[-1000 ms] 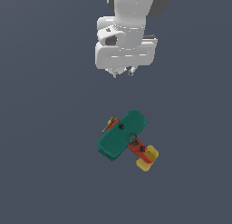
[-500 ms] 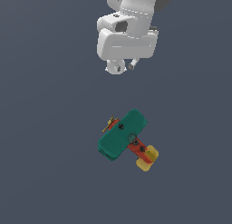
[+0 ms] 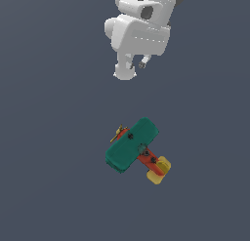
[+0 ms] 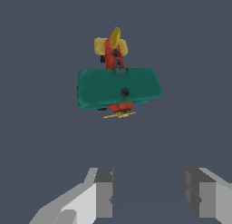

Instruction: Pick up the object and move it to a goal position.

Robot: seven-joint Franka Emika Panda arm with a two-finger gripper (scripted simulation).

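Gripper [image 4: 147, 193], jaws apart and empty, is held well above the toy airplane [image 3: 132, 146]; the approach is judged in hand, and lowering over the wings is required next.

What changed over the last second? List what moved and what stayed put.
The gripper turned about its wrist, so its fingers now show from a different side in the exterior view; it did not visibly come nearer the plane. Nothing was gripped or released: in the wrist view the fingers stand apart with nothing between them. The plane lies where it was, facing the same way, untouched.
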